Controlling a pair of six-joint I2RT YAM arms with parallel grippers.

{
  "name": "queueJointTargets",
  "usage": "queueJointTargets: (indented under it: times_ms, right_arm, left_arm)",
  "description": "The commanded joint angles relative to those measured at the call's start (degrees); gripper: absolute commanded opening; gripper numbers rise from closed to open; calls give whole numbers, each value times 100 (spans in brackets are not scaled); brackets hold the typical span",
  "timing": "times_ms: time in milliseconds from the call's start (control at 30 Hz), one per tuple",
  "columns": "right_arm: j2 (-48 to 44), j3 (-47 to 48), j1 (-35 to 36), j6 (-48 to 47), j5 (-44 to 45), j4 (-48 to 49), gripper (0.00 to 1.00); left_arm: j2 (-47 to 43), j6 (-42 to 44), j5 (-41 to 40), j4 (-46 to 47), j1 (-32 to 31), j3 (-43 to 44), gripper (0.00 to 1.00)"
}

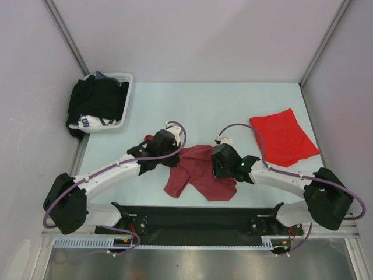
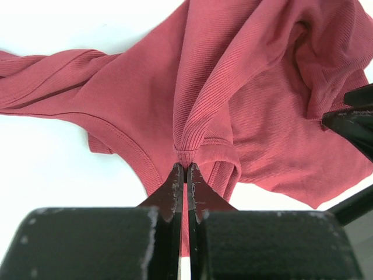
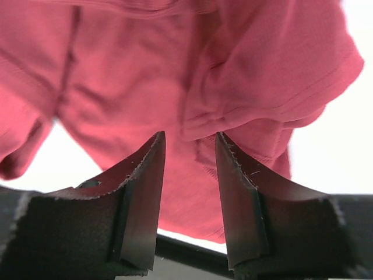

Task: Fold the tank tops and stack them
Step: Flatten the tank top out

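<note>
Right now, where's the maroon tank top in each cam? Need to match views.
Top external: the maroon tank top is crumpled at low centre of the table.
Left wrist: it fills the upper frame, and the left claw is shut on a pinched seam.
Right wrist: it fills the upper frame, behind the open right claw.
Shared landmark: the pale table surface showing around the cloth's edge.
</note>
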Motion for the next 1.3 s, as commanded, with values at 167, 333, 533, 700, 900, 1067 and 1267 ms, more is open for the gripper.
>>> queueJointTargets:
  times_ms: [167, 333, 533, 700, 900, 1067, 1267]
  right_arm:
    - [395, 315, 36, -86, 768, -125, 44]
    - [738, 403, -69, -192, 760, -37, 38]
    - [590, 552, -157, -244, 935, -151, 0]
    - [-7, 789, -482, -446, 935, -511, 0]
    - [-922, 1430, -1133, -991, 410, -723, 0]
    - [-1817, 2036, -975, -1203, 100, -1073, 0]
    - [-3057, 2213, -720, -1308, -856, -1424, 0]
  left_arm:
    - [-193, -85, -80, 175, 102, 131, 0]
    - [-193, -85, -36, 210, 119, 140, 0]
    - [-245, -111, -36, 175, 181, 228, 0]
    - [-403, -208, -97, -123, 505, 561, 0]
    - [-728, -85, -377, -518, 936, 1413, 0]
    - [-1237, 117, -343, -887, 989, 2073, 0]
    - [-2502, 222, 280, -1327, 963, 2118, 0]
